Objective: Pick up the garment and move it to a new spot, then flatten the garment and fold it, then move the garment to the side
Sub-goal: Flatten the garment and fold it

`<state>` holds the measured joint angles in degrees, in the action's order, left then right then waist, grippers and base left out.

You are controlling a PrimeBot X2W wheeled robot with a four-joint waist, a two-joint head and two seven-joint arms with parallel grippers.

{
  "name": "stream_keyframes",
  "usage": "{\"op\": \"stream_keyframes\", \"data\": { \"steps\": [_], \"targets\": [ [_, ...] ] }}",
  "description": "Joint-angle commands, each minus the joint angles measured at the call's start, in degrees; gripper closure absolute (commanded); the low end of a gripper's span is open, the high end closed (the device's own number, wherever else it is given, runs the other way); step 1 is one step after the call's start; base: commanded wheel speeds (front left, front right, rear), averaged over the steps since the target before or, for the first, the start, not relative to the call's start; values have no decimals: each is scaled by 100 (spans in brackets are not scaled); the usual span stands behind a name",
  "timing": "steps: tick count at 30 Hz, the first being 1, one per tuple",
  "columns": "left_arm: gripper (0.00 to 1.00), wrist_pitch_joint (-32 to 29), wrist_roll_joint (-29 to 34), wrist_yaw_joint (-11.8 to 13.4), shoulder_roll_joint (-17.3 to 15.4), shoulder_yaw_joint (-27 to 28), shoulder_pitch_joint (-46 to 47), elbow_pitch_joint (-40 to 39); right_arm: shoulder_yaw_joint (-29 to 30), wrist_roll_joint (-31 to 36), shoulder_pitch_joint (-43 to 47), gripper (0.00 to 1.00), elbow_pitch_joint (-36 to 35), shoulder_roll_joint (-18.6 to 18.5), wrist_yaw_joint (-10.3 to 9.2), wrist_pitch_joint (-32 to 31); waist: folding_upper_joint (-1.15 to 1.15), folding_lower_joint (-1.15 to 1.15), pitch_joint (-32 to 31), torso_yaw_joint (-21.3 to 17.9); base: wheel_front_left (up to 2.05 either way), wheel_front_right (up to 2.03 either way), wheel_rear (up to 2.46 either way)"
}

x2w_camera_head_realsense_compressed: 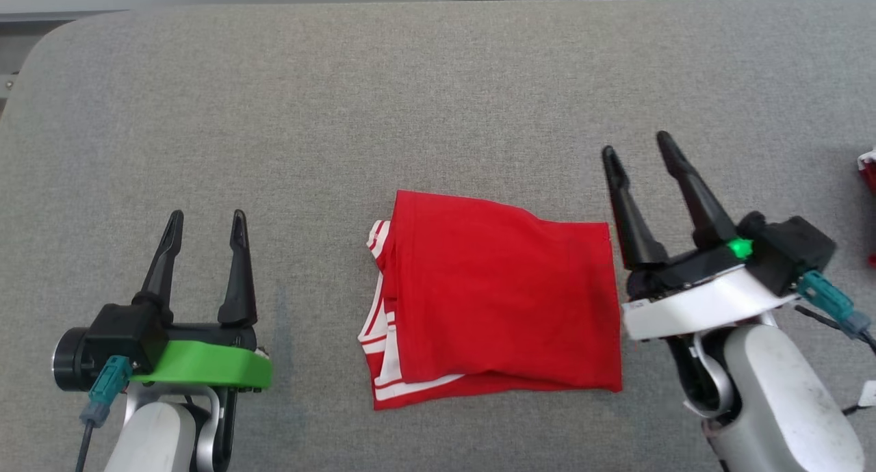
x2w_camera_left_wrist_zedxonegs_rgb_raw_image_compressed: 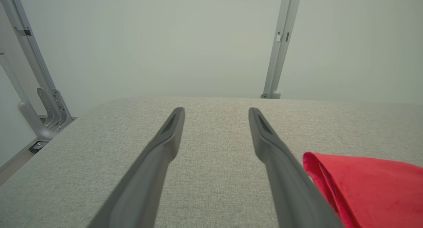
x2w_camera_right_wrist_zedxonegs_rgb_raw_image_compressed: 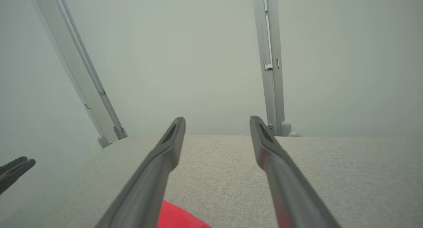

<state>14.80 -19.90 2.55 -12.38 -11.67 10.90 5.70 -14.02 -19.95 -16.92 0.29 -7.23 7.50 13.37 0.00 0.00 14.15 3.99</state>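
Note:
A red garment [x2w_camera_head_realsense_compressed: 496, 294] with white stripes along its left edge lies folded into a rough rectangle on the grey table [x2w_camera_head_realsense_compressed: 410, 96], near the front middle. My left gripper [x2w_camera_head_realsense_compressed: 207, 220] stands open well to the garment's left, with nothing between its fingers. My right gripper [x2w_camera_head_realsense_compressed: 638, 147] is open just past the garment's right edge, tilted left, holding nothing. In the left wrist view the left gripper [x2w_camera_left_wrist_zedxonegs_rgb_raw_image_compressed: 216, 111] is open over bare cloth, and the garment's folded edge [x2w_camera_left_wrist_zedxonegs_rgb_raw_image_compressed: 366, 185] lies at lower right. In the right wrist view the right gripper [x2w_camera_right_wrist_zedxonegs_rgb_raw_image_compressed: 217, 120] is open, a corner of the garment [x2w_camera_right_wrist_zedxonegs_rgb_raw_image_compressed: 180, 218] below it.
A small red and white object [x2w_camera_head_realsense_compressed: 868, 171] sits at the table's right edge. Grey metal frame posts [x2w_camera_left_wrist_zedxonegs_rgb_raw_image_compressed: 281, 43] stand behind the table against a pale wall. The table's rounded far left corner [x2w_camera_head_realsense_compressed: 48, 41] is in the head view. The left gripper's fingertips [x2w_camera_right_wrist_zedxonegs_rgb_raw_image_compressed: 15, 170] show at left in the right wrist view.

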Motion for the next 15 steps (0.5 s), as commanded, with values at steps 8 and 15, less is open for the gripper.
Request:
{"op": "stream_keyframes", "data": {
  "steps": [8,15],
  "targets": [
    [0,31,52,47,-57,115,-300,-56,1179,330,886,0,53,-354,-3,-276,0,0,-299,-103,0,0,0],
    [0,-54,50,-35,-214,61,-545,-89,1329,395,1319,0,150,-412,-4,-358,0,0,-745,-144,0,0,0]
  ]
}}
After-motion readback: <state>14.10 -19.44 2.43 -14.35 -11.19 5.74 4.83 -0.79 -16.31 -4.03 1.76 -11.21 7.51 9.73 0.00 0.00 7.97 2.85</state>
